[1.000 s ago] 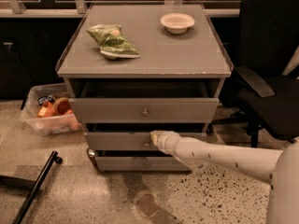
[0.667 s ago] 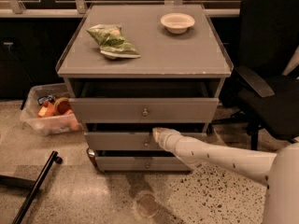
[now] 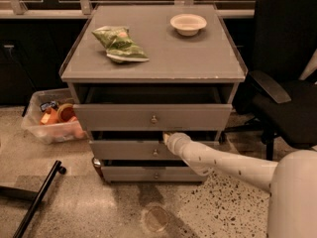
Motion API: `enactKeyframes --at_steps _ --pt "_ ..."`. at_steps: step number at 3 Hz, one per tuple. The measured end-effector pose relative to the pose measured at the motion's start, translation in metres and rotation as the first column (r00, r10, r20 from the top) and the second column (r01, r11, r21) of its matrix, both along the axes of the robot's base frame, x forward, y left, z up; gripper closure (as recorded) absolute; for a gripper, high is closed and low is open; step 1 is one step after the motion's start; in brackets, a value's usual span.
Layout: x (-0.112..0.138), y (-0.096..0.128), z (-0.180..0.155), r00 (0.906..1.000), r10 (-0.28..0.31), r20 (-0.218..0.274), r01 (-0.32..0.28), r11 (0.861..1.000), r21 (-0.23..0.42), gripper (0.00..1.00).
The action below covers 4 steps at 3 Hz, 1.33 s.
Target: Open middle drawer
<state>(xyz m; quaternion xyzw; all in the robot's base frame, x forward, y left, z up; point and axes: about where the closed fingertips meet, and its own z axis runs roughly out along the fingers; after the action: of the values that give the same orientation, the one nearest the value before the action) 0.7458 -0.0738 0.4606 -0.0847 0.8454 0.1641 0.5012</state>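
The grey cabinet (image 3: 153, 58) has three drawers. The middle drawer (image 3: 124, 150) has a flat grey front and a small round knob (image 3: 155, 152), and its front stands a little out from the cabinet. The top drawer (image 3: 114, 117) above it is pulled out a bit further. The lowest drawer (image 3: 129, 174) sits below. My gripper (image 3: 166, 137) is at the end of the white arm (image 3: 223, 165), which reaches in from the lower right. Its tip is at the middle drawer's upper edge, just above and right of the knob, in the dark gap under the top drawer.
A green chip bag (image 3: 119, 43) and a white bowl (image 3: 188, 24) lie on the cabinet top. A clear plastic bin (image 3: 49, 118) with items stands on the floor at the left. A black office chair (image 3: 282, 83) stands close on the right. A black bar (image 3: 39, 197) lies on the floor at the lower left.
My gripper has moved a short way, about level, to the middle drawer's top edge. The drawers show no clear movement.
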Motion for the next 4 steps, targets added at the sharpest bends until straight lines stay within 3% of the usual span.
enactKeyframes --at_steps 1,3,4 --pt "0.012 0.0 -0.012 0.9997 -0.022 -0.012 0.022 1.0 0.01 1.0" --pt "0.004 -0.004 -0.027 0.9972 -0.055 -0.051 0.056 0.998 0.017 1.0" --pt "-0.007 -0.002 -0.031 0.9958 -0.032 -0.086 0.032 0.999 -0.007 1.0"
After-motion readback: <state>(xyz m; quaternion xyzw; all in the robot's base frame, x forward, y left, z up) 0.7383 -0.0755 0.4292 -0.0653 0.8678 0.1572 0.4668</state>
